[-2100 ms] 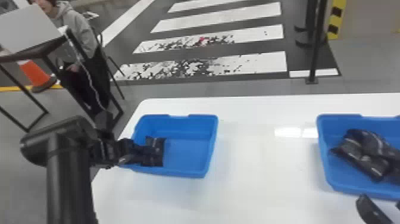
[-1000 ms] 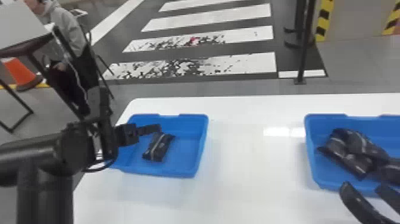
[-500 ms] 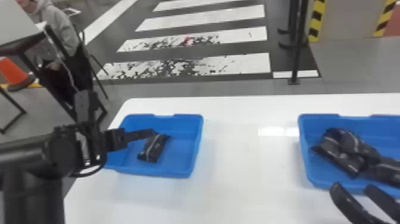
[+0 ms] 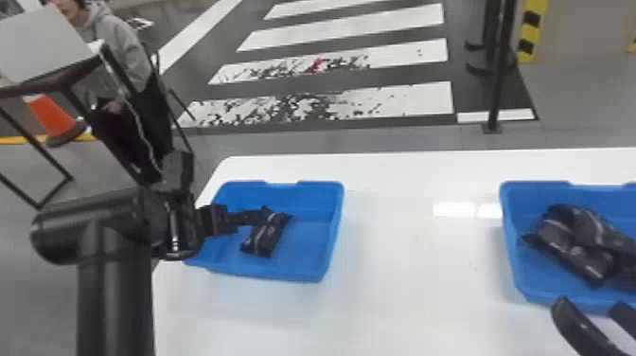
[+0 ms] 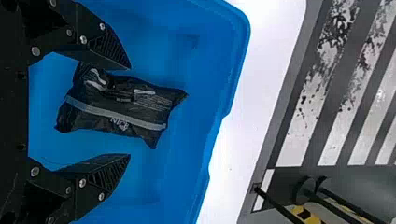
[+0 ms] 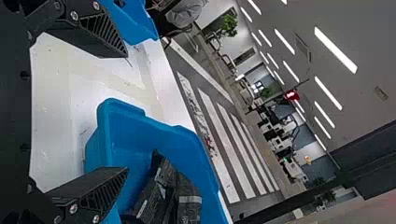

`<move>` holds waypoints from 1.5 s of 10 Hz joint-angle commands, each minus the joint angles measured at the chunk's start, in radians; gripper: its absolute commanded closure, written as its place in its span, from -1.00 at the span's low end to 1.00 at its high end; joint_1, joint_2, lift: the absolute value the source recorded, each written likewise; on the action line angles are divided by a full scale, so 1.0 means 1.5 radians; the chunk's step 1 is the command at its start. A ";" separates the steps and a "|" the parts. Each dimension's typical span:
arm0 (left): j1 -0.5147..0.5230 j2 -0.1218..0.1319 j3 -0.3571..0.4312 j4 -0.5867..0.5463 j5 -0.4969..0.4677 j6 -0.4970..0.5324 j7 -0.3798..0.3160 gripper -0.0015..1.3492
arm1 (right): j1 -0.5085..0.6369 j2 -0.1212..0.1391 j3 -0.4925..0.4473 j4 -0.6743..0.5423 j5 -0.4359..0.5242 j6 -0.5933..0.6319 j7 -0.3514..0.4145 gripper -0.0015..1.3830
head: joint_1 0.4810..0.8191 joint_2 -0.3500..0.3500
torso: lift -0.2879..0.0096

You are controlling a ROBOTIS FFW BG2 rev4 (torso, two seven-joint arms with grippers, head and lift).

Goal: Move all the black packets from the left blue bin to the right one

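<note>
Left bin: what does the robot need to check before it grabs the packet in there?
1. Left tool open: ok, its fingers are apart.
2. Packet lined up between those fingers: ok, though it looks nearer one of them.
3. Fingers low enough to pinch it: cannot tell.
4. Nothing lying on top of it in the left bin: ok.
5. Room in the right bin: ok, some blue floor shows beside the packets.
6. Right tool out of the way: ok; it is by the right bin's near rim.
</note>
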 commanded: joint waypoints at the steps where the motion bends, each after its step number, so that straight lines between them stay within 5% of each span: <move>1: -0.031 0.003 -0.011 0.053 -0.016 0.001 0.003 -0.38 | -0.001 0.000 0.000 0.003 -0.001 0.002 0.001 -0.76 | 0.27 0.95 | -0.10; 8: -0.144 0.006 -0.039 0.283 -0.031 -0.006 0.022 -0.32 | -0.001 -0.001 0.000 0.013 -0.007 0.003 0.004 -0.75 | 0.27 0.95 | -0.10; 10: -0.138 0.013 -0.058 0.290 -0.015 -0.032 0.015 0.78 | 0.001 -0.001 0.000 0.014 -0.011 0.003 0.005 -0.74 | 0.27 0.90 | -0.10; 12: -0.128 0.016 -0.065 0.280 -0.018 -0.089 -0.017 0.79 | 0.002 -0.001 0.000 0.013 -0.013 0.003 0.005 -0.74 | 0.27 0.88 | -0.10; 15: -0.077 0.023 -0.066 0.170 0.025 -0.103 -0.072 0.79 | -0.001 -0.002 0.000 0.011 -0.014 0.003 0.006 -0.74 | 0.27 0.84 | -0.10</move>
